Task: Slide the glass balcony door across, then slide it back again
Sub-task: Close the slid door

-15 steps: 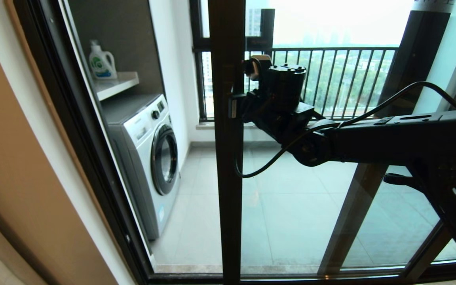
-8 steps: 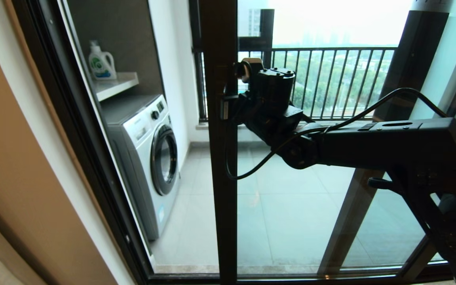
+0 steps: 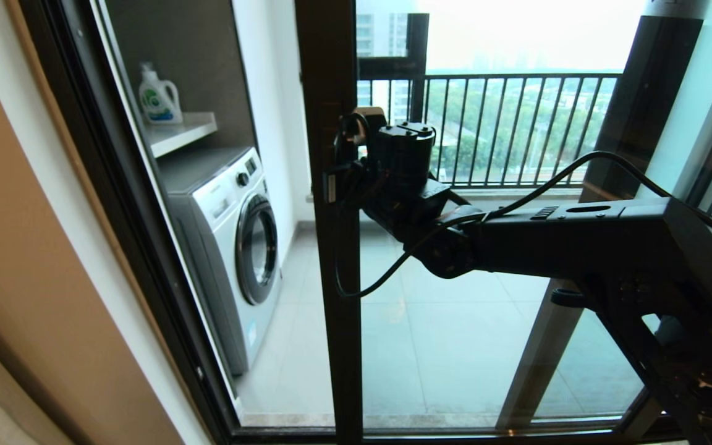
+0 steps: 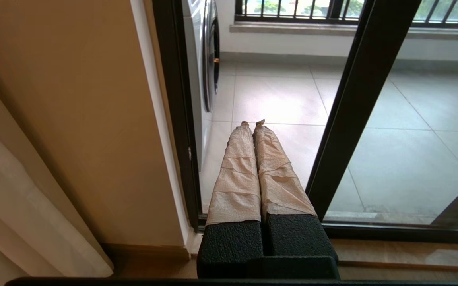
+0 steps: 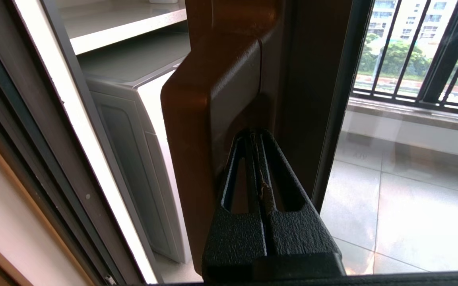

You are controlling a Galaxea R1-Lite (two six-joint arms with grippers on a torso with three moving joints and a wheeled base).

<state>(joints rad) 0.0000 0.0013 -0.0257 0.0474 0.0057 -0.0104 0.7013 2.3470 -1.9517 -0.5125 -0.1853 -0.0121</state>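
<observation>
Fingers of the left claw (image 4: 253, 124), wrapped in beige tape, lie pressed together and hold nothing; this claw hangs low, just inside the room from the door track, aimed at the open gap with the tan wall (image 4: 74, 119) to one side of it and the door's dark upright to the other. Left of the door's upright in the head view stands a white washing machine (image 3: 232, 247) on the balcony tiles, with a detergent bottle (image 3: 158, 96) on a shelf (image 3: 183, 131) above it. The glass balcony door (image 3: 328, 259) has its dark brown upright standing near the middle of the opening, with its glass stretching away to the right of that upright, so the gap between upright and wall frame is open. The right claw (image 5: 255, 137) reaches in from the right of the upright, its two black fingers closed flat against each other, tips tucked into the recess beside the door's short bar handle (image 5: 213, 119) and touching it, not wrapped around it. A black cable (image 3: 381, 281) loops beneath the wrist. Beyond the glass, right of the upright, run the black railing bars (image 3: 517, 123), and a second dark frame post (image 3: 634, 105) stands further right.
</observation>
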